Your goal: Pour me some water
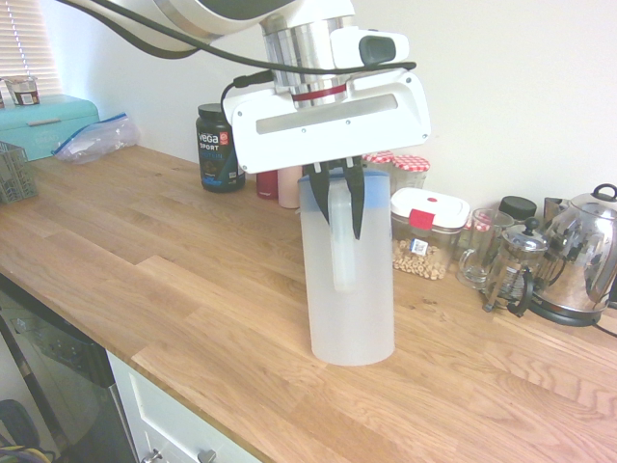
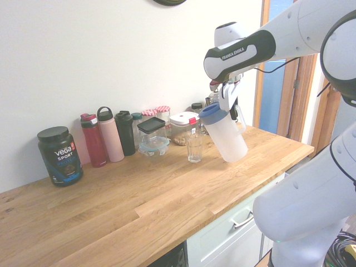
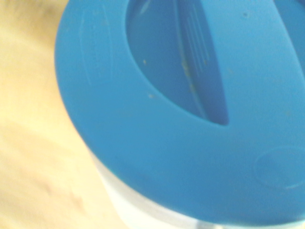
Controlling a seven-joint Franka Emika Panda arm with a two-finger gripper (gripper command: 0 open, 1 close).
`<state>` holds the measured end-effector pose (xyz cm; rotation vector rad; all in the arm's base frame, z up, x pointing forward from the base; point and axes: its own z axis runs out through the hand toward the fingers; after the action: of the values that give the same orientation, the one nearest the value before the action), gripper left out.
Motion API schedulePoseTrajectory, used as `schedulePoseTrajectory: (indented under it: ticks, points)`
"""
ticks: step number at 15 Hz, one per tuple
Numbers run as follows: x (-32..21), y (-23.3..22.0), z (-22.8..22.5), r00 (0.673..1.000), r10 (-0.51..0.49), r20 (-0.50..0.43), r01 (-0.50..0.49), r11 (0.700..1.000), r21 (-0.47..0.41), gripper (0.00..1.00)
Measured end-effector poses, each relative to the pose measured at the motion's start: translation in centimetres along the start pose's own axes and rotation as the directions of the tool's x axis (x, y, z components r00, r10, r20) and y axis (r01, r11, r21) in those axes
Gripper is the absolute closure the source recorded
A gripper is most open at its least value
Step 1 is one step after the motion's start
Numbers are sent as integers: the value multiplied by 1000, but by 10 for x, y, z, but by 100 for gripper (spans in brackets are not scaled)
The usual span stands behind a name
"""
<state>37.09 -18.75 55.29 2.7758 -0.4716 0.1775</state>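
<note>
I have the gripper [image 1: 342,198] clamped on the handle of the frosted pitcher [image 2: 227,135], just under its blue lid [image 3: 181,119]. In the second exterior view the pitcher hangs tilted in the air, its base clear of the counter [image 2: 167,206], near the counter's far right end. The water is inside the pitcher, but I cannot make out a level line through the frosted wall, so I don't know how full it is.

The empty drinking glass [image 2: 194,147] stands just beside the pitcher, toward the back edge of the counter, in front of the row of bottles and jars.

My main worry is the aim. The pitcher is already leaning, and I judge its lip is not yet over the glass; if the tilt grows before the spout is lined up, water runs onto the wood. The lid is on, and I cannot tell whether its spout is turned to the open side. If it is closed, tipping further either gives nothing or forces the lid loose and dumps everything.

The grip is on a narrow handle high up, so a full pitcher could swing or slip in the gripper. The pitcher's base could also clip the glass and knock it over.
</note>
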Motion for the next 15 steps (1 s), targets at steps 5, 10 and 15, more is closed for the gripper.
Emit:
schedulePoseTrajectory:
  ticks: [5, 10, 15]
  points:
    - [22, -6, 4, 977, -211, 41, 215, 952, -217, 100]
    - [48, -24, 23, 963, -258, 80, 270, 917, -293, 100]
    - [57, -35, 26, 958, -273, 86, 286, 896, -340, 100]
